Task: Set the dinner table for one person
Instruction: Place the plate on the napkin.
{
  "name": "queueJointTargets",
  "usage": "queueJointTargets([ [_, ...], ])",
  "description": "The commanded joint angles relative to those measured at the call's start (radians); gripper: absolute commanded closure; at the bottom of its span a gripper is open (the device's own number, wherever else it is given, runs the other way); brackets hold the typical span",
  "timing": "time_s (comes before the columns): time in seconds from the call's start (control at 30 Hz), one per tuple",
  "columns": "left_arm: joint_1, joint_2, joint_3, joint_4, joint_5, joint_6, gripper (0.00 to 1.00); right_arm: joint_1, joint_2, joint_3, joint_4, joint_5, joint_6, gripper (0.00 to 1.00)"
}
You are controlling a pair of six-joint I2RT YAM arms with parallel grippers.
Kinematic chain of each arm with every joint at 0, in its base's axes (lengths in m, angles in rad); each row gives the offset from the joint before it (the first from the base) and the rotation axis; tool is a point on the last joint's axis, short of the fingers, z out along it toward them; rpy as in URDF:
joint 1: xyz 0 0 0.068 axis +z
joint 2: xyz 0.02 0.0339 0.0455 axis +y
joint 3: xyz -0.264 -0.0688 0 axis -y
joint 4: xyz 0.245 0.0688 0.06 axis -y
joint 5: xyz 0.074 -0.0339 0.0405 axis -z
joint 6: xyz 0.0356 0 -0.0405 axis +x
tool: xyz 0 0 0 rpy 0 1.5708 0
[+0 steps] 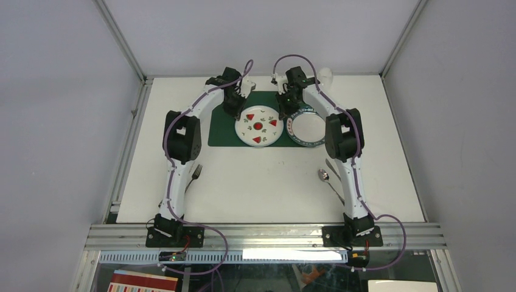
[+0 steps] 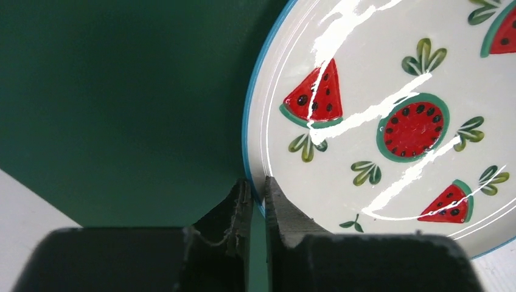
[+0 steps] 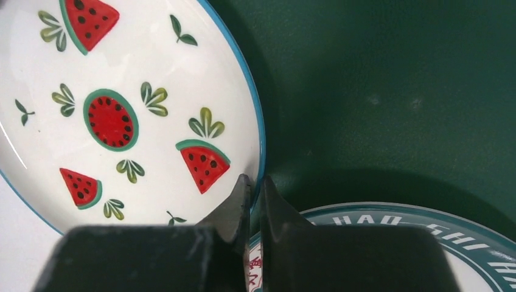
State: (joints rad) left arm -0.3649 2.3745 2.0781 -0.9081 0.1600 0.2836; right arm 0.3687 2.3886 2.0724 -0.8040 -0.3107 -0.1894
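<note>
The left gripper (image 2: 255,184) has its jaws drawn narrow, pinching the blue rim of the watermelon plate (image 2: 371,73), 1 finger over the painted face and 1 outside above the mat (image 2: 122,91). The right gripper (image 3: 254,179) is just as narrow and nips the same rim on the opposite side. From the top camera the left gripper sits at the plate's 10 o'clock and the right at its 2 o'clock. Whether the plate is raised or resting I cannot tell. Its 6 o'clock edge reaches the mat's near edge, with white surface showing past it in both wrist views. A green-rimmed plate (image 3: 389,222) with white lettering lies just beside it at 3 o'clock, by the mat's 3 o'clock edge; the right gripper hides whether the 2 plates touch. All of this lies on the table (image 1: 268,188), the white top that fills the middle of the top view, with both arm bases bolted along its 6 o'clock edge. On it, a fork (image 1: 193,177) lies at the mat's 7 o'clock, close to the left arm, well apart from the plates. A spoon (image 1: 324,176) lies at the mat's 5 o'clock, just beside the right arm. A small white object (image 1: 325,74), too small to identify, sits at the table's far edge near 1 o'clock.
</note>
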Motion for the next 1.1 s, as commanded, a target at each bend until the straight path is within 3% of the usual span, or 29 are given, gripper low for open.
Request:
queueJointTargets([
  [0.0,-0.039,0.032,-0.009,0.089,0.044,0.024,0.82,0.033,0.017,0.032,0.129,-0.013,-0.043,0.94],
  [0.07,-0.038,0.021,-0.021,0.098,0.037,0.023,0.67,0.033,0.011,0.022,0.141,0.0,-0.047,0.81],
  [0.17,-0.038,-0.014,-0.041,0.113,0.014,0.023,0.44,0.031,-0.018,-0.005,0.18,0.037,-0.044,0.71],
  [0.3,-0.037,-0.082,-0.074,0.131,-0.028,0.018,0.23,0.029,-0.086,-0.04,0.221,0.062,-0.036,0.59],
  [0.5,-0.034,-0.194,-0.098,0.141,-0.118,0.005,0.05,0.023,-0.178,-0.074,0.234,0.094,-0.03,0.54],
  [0.77,-0.034,-0.377,-0.282,0.153,-0.16,-0.008,0.01,0.018,-0.388,-0.26,0.208,0.105,-0.009,0.54],
  [1.07,-0.028,-0.383,-0.424,0.176,0.049,-0.059,0.02,0.02,-0.502,-0.518,0.258,0.02,0.198,0.54],
])
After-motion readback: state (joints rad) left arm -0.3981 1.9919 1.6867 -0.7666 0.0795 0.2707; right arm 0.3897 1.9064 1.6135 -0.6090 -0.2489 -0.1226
